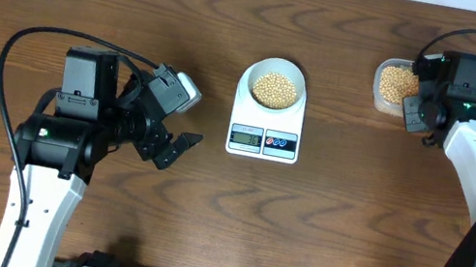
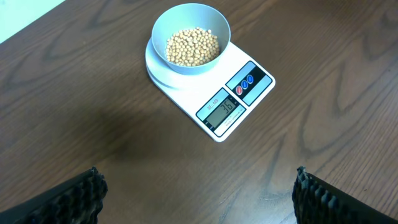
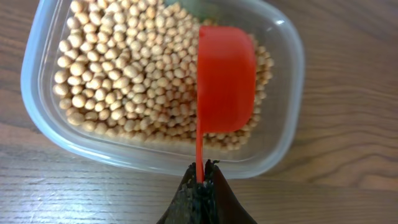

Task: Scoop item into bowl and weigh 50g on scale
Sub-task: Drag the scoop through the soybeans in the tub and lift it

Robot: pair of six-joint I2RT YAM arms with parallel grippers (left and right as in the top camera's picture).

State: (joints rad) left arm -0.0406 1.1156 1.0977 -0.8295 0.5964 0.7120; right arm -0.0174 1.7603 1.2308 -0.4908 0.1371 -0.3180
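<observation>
**Item location.** One portion of the beans [image 2: 191,46] lies in the bowl [image 2: 161,31]. The bowl stands centred on the platform of the scale [image 1: 243,117], and the scale sits mid-table, toward the far edge. The display [image 2: 224,110] is lit, and its digits read 36. The bulk supply of beans fills the clear tub [image 3: 273,124] near the far right corner of the table, well apart from the scale.

**Right arm.** The right gripper [image 3: 200,180] is clamped tight on the thin handle of the red scoop [image 3: 226,81]. The scoop head hangs over the tub, above the beans. The frames do not show whether it is loaded.

**Left arm.** The left gripper [image 1: 171,149] stands at full spread and holds nothing. Its fingers [image 2: 81,193] hover over bare table to the left of the scale, nearer the front edge.

**Probable faults from this state.**
- Overshoot: a full scoop tipped in at once would likely pass the target. Meter the pour.
- Spillage: the path from tub to bowl is long, and a tilted scoop would shed round beans that roll across the table.
- Handle slip: the grip bears on a narrow stem, so a loaded head may rotate.
- False reading: contact of scoop or arm with bowl or platform would corrupt the weight.
</observation>
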